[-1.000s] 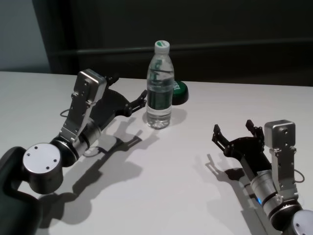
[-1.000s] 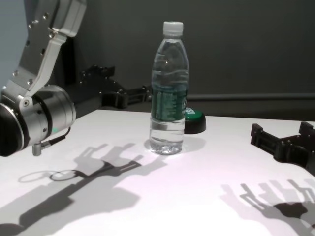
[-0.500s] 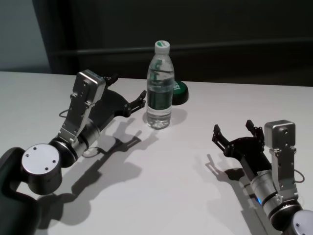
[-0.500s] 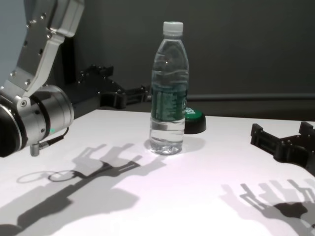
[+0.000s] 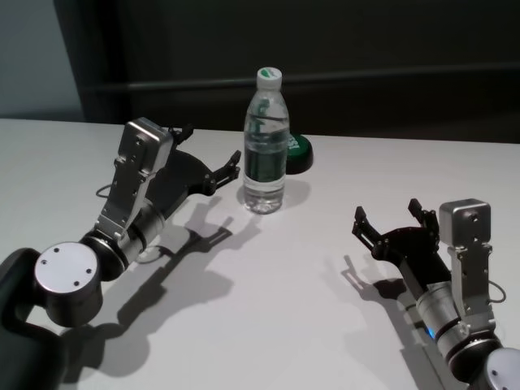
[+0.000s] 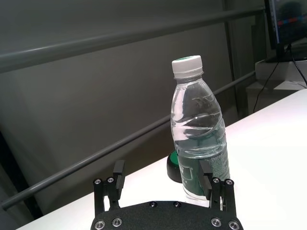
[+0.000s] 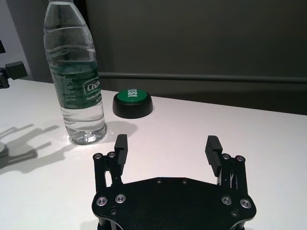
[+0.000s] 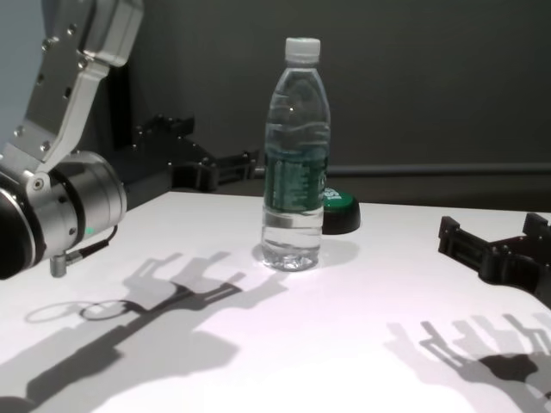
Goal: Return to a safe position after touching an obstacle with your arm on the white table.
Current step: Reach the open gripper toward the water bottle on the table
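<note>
The obstacle, a tall clear water bottle (image 5: pixel 266 142) with a white cap and a dark green label, stands upright at the back middle of the white table (image 5: pixel 309 276). My left gripper (image 5: pixel 213 144) is open and empty just left of the bottle. One fingertip (image 5: pixel 237 156) is close to the bottle's side with a small gap. In the left wrist view the bottle (image 6: pixel 199 129) stands just beyond one finger of the open gripper (image 6: pixel 163 168). My right gripper (image 5: pixel 387 210) is open and empty, low over the table at the near right, well clear of the bottle.
A low black round puck with a green top (image 5: pixel 298 150) sits just behind and right of the bottle; it also shows in the right wrist view (image 7: pixel 133 101). A dark wall with a horizontal rail runs behind the table's far edge.
My left arm has drawn back slightly to the left, and its fingertip has moved a little away from the bottle. The bottle and the right arm have not moved.
</note>
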